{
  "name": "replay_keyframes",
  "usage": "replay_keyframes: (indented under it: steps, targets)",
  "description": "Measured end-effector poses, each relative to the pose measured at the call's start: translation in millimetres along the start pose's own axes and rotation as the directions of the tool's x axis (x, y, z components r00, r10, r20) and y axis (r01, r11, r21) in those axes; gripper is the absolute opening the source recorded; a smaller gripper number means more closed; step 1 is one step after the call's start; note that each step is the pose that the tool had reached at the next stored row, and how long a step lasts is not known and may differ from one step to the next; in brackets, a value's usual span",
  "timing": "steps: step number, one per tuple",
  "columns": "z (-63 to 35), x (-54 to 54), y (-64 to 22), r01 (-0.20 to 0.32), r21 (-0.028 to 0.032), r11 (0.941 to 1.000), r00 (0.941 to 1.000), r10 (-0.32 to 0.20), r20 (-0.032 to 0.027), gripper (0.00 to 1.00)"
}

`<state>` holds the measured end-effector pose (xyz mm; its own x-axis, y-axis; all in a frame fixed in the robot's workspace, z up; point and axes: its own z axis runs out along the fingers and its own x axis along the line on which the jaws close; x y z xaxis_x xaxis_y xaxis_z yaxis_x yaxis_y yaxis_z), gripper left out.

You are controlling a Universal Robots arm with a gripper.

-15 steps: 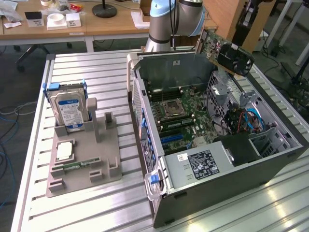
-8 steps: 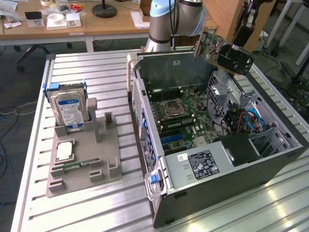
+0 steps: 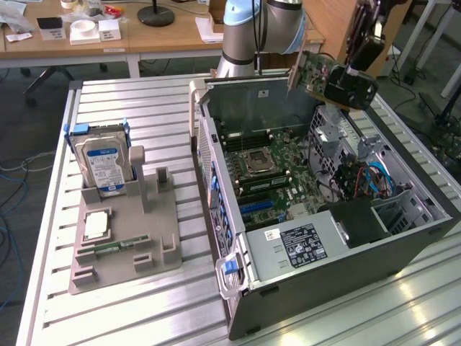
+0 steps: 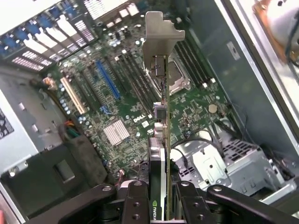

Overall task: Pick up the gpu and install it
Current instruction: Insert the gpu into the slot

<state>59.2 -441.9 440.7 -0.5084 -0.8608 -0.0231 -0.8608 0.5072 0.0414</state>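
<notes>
Pinching the gpu (image 4: 159, 154) by its board edges, the end effector (image 4: 161, 192) hangs it over the open computer case (image 3: 338, 277), at one o'clock in the exterior view. It looks light, stiff and fragile, so gripping the edges suits it.

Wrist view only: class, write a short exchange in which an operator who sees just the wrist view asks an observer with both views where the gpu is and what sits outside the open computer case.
Operator: I see the gpu edge-on over the motherboard. Is it down inside the case?
Observer: No. The gpu hangs in the gripper above the far rim of the computer case, not down among the boards.
Operator: What sits outside the case?
Observer: On the table, at the exterior view's left and apart from the case, a grey holder has a hard drive standing upright in it.
</notes>
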Motion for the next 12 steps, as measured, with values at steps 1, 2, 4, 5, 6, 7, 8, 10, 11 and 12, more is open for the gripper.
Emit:
replay_keyframes:
  steps: [1, 2, 4, 5, 6, 7, 8, 10, 11, 12]
  targets:
    - [0.1, 0.0, 0.0, 0.019, -0.0005, 0.9998, 0.9998, -0.019, -0.0007, 0.27]
    - [0.1, 0.0, 0.0, 0.037, -0.0009, 0.9993, 0.9993, -0.037, -0.0015, 0.27]
    - [0.3, 0.0, 0.0, 0.073, -0.0018, 0.9973, 0.9973, -0.073, -0.0029, 0.27]
    - [0.3, 0.0, 0.0, 0.091, -0.0022, 0.9959, 0.9959, -0.091, -0.0037, 0.27]
    - [0.3, 0.0, 0.0, 0.109, -0.0027, 0.9941, 0.9941, -0.109, -0.0044, 0.27]
    - [0.4, 0.0, 0.0, 0.127, -0.0032, 0.9918, 0.9918, -0.127, -0.0051, 0.27]
    - [0.4, 0.0, 0.0, 0.146, -0.0038, 0.9893, 0.9893, -0.146, -0.0058, 0.27]
    - [0.5, 0.0, 0.0, 0.180, -0.0048, 0.9836, 0.9836, -0.180, -0.0071, 0.27]
    - [0.5, 0.0, 0.0, 0.195, -0.0053, 0.9807, 0.9807, -0.196, -0.0077, 0.27]
    - [0.5, 0.0, 0.0, 0.205, -0.0055, 0.9787, 0.9787, -0.205, -0.0083, 0.27]
